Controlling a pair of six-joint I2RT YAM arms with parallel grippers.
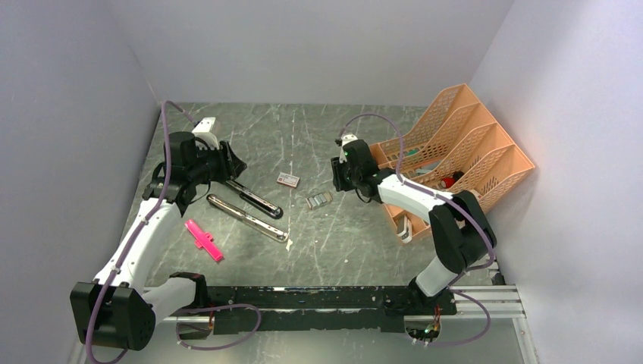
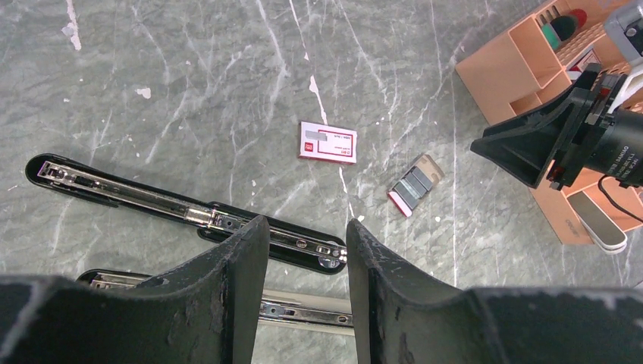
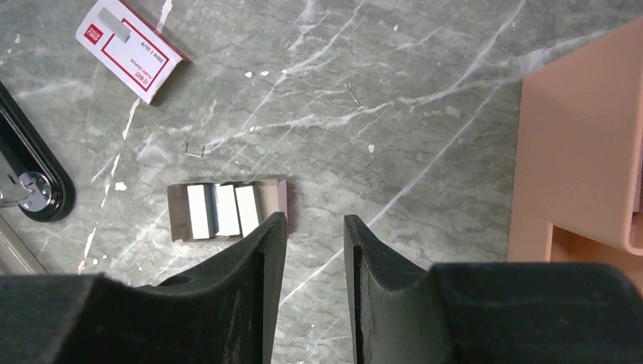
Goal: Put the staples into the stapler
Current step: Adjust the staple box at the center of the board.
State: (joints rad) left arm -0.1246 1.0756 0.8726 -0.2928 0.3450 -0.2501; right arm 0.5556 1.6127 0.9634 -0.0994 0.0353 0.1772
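Both grippers empty. Left gripper (image 2: 307, 231), fingers parted, above the stapler (image 1: 258, 203) — splayed flat, opened up for loading. Right gripper (image 3: 315, 227), fingers apart, beside the staples (image 3: 224, 211) at its 7 o'clock from above — near enough to pick. Lie at 3 o'clock of the stapler from above.

Bright, even overhead light, soft shadows, chrome glints on the stapler (image 2: 136, 199)
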